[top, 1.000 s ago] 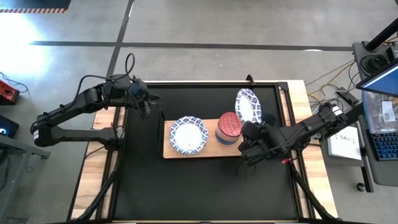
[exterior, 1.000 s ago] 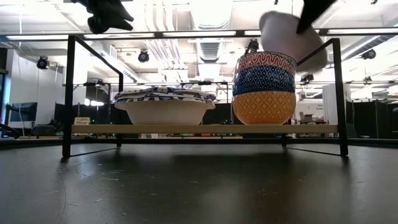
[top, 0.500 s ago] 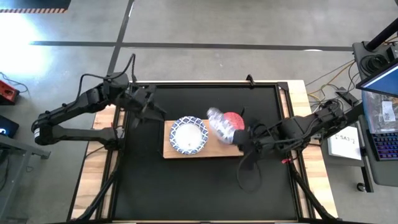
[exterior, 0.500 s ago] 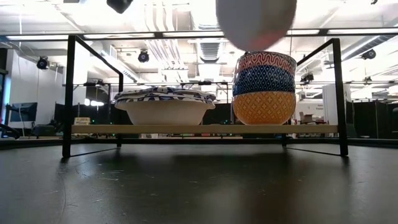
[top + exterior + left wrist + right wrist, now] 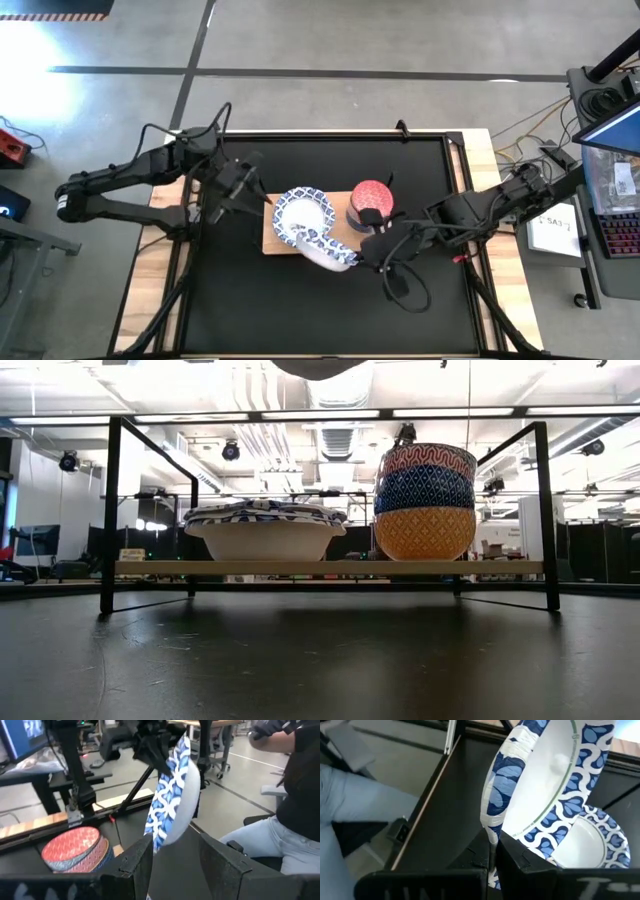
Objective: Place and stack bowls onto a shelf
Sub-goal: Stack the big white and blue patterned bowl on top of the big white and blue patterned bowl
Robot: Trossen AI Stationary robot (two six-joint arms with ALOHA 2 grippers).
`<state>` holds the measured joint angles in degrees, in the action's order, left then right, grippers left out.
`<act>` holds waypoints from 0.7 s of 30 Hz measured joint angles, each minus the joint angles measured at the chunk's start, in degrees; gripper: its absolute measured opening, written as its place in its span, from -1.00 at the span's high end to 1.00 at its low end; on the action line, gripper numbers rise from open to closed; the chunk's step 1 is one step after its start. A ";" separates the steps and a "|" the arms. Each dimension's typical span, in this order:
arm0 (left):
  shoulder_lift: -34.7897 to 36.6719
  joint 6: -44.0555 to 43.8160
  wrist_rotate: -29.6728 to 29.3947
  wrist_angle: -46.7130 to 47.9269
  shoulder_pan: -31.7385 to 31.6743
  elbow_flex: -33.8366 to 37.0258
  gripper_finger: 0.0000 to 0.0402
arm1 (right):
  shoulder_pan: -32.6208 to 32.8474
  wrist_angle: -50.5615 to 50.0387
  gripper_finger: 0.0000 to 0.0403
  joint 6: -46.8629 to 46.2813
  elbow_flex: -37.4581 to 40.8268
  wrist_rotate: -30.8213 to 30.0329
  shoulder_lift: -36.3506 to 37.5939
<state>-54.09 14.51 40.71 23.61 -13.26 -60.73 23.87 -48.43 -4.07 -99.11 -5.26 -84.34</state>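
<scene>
The right gripper (image 5: pixel 362 255), reaching in from the right over the shelf's (image 5: pixel 272 243) near edge, is clamped on the rim of a tilted wide bowl (image 5: pixel 322 250) above the near edge of the wide-bowl stack (image 5: pixel 303 214). The small-bowl stack (image 5: pixel 369 203) stands right of that. Farther left, the left gripper (image 5: pixel 250 188) hovers by the shelf's left end, fingers apart and empty.

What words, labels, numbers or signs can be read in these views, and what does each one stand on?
No text reads clearly.
White sheet right of the table: dark print, too small to read.
Blue screen in the left wrist view: blurred, unreadable.
Small placard far behind the shelf: too small to read.
Wide bowl and stacked bowls: patterns only, no lettering.
</scene>
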 joint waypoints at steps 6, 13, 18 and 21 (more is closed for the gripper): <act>-2.24 1.37 -0.20 -4.94 3.67 0.00 0.31 | -0.48 3.48 0.96 6.39 0.00 0.85 -2.32; -4.73 3.02 -0.19 -6.39 7.30 0.00 0.31 | -1.33 4.92 0.96 9.26 0.00 0.77 -3.56; -6.67 4.40 -0.19 -6.86 10.99 0.00 0.31 | -2.18 7.60 0.96 9.51 0.00 0.77 -3.95; -7.29 5.73 -0.96 -7.66 12.81 0.00 0.31 | -2.28 8.05 0.96 10.03 -0.02 0.79 -3.97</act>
<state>-61.38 20.24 39.76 15.96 -0.45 -60.73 21.58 -40.38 5.96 -99.13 -4.47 -88.31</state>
